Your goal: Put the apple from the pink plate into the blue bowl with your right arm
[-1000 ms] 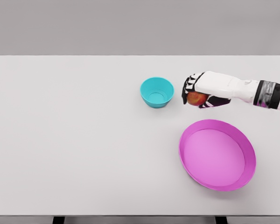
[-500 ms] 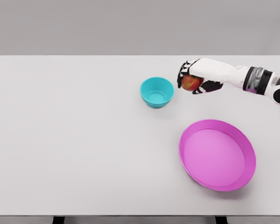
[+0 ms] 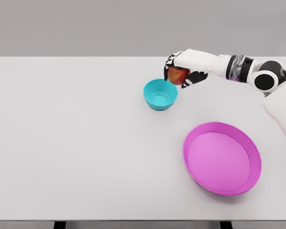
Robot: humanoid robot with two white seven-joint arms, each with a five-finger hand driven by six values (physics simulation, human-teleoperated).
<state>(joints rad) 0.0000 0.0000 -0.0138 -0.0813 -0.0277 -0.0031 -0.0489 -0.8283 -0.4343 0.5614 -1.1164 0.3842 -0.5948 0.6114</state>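
A wide white table (image 3: 76, 143) fills the view. On it, toward five o'clock, sits the pink plate (image 3: 222, 158), its inside bare. At about one o'clock from the table's middle stands the blue bowl (image 3: 160, 94) (more teal than blue). The right hand (image 3: 183, 70), its arm coming in from three o'clock, hangs just at the bowl's one-o'clock rim, fingers clamped on the red apple (image 3: 178, 75), which is off the table.

White right arm (image 3: 214, 62), grey-black wrist band, black round joint; white robot hand (image 3: 181, 70), black fingers.
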